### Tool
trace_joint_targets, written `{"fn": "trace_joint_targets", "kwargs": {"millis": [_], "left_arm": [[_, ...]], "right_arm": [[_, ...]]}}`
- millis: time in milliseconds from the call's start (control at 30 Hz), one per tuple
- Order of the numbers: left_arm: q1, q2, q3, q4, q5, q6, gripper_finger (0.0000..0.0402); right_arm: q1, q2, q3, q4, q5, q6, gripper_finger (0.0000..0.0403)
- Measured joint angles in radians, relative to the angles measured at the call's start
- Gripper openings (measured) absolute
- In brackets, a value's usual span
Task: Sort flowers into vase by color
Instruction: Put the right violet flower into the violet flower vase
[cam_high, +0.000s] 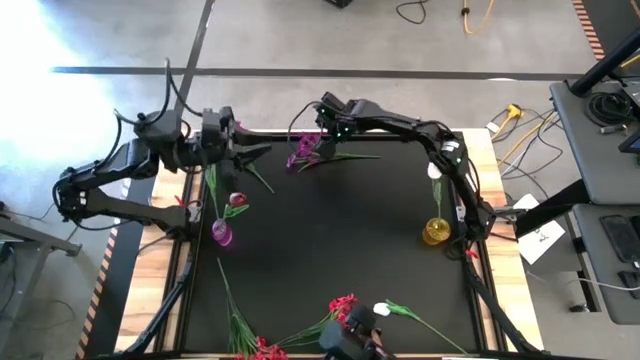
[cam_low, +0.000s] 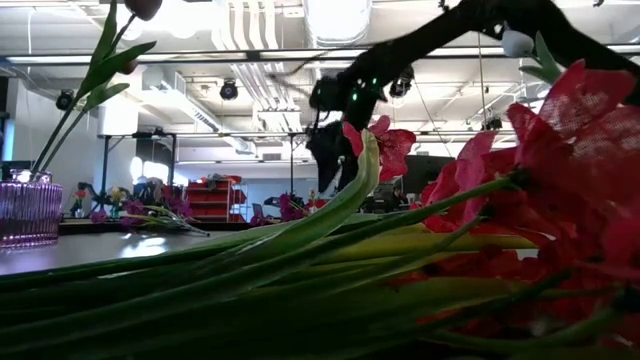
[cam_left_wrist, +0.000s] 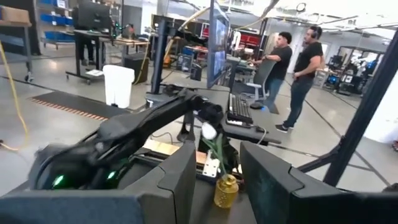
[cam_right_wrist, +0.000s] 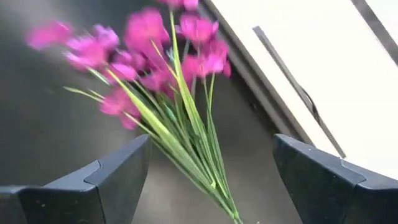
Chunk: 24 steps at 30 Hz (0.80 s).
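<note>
Red flowers (cam_low: 560, 190) fill the low view right in front of you, their green stems running flat across the near edge of the black table (cam_high: 330, 240). From above, that red bunch lies at the near edge, with a white tulip bud (cam_high: 381, 310) on its long stem just beside it. Wooden strips edge the table on both sides, and grey concrete floor with cables surrounds it. Beyond the table you see a workshop with desks, monitors and two people standing at a workstation (cam_left_wrist: 295, 62).

Your purple vase (cam_high: 222, 234) stands near the left side with a dark pink bud (cam_high: 238, 199) on a leafy stem in it. Your yellow vase (cam_high: 436, 231) stands near the right side and holds a white bud (cam_high: 435, 172).

A bunch of purple-magenta flowers (cam_right_wrist: 149, 59) lies on the table at the far edge, many small blooms on thin green stems that gather into one bundle.

Your right gripper (cam_high: 318, 128) hangs directly over that bunch with its fingers (cam_right_wrist: 118, 171) spread wide on either side of the stems, grasping nothing. Your left gripper (cam_high: 262, 152) sits at the far left corner, pointing across the table toward the purple bunch but apart from it; its fingers (cam_left_wrist: 180, 177) stand partly apart with nothing between them.
</note>
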Motion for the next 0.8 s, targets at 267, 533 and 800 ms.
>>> {"fn": "trace_joint_targets", "kwargs": {"millis": [267,533,800], "left_arm": [[0.049,-0.019,0.009,-0.034,0.002,0.005,0.0111],[0.055,0.013,0.008,-0.039,0.003,-0.002,0.0111],[0.055,0.067,0.008,-0.039,0.003,-0.048,0.0111]], "right_arm": [[-0.052,-0.162,0.001,0.028,-0.014,-0.021,0.0326],[-0.249,-0.18,-0.006,0.058,-0.019,-0.043,0.0326],[-0.319,-0.081,-0.109,0.153,-0.204,-0.086,0.0326]]}}
